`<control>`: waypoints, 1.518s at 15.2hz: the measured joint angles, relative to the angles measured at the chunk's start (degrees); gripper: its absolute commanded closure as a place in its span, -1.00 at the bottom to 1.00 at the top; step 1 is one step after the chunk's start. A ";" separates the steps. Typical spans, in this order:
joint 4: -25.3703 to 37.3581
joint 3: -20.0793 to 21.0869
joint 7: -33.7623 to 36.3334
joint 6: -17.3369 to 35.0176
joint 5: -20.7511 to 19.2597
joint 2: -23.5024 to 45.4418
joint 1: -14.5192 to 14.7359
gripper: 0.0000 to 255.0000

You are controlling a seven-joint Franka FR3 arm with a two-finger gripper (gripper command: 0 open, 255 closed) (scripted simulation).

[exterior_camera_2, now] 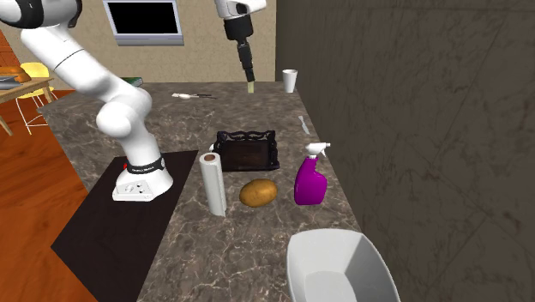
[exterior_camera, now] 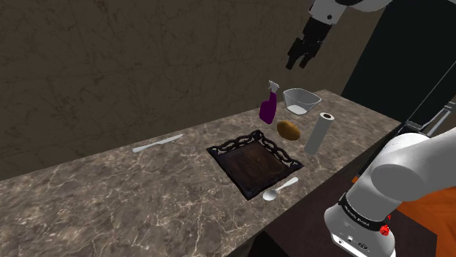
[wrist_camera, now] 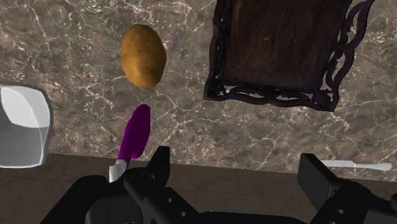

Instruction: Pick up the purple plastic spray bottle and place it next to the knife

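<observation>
Knife (exterior_camera: pixel 157 143) lies well to the shoulder view's left by the wall, purple spray bottle (exterior_camera: pixel 269 104) stands upright just beside potato (exterior_camera: pixel 289 130) and near bowl (exterior_camera: pixel 301 99), gripper (exterior_camera: pixel 298 60) hangs high above, fingers wide apart and empty, so an off-centre descent could tip the bottle or knock the potato.

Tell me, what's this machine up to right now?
A white robot arm holds its black gripper open and empty, high above a marble counter. The purple spray bottle it is meant to move stands upright by the wall, beside a potato and a bowl, untouched. The knife lies farther along the wall, past a dark tray.
</observation>
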 measured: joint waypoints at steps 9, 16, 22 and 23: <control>7.05 -5.88 -6.72 8.48 0.09 17.10 -0.89 -1.00; 15.67 -9.47 -12.34 12.67 3.03 31.50 -2.00 -1.00; 24.14 -10.81 -16.20 14.02 6.33 42.67 -3.78 -1.00; 24.00 -10.82 -16.39 14.57 6.51 43.14 -3.86 -1.00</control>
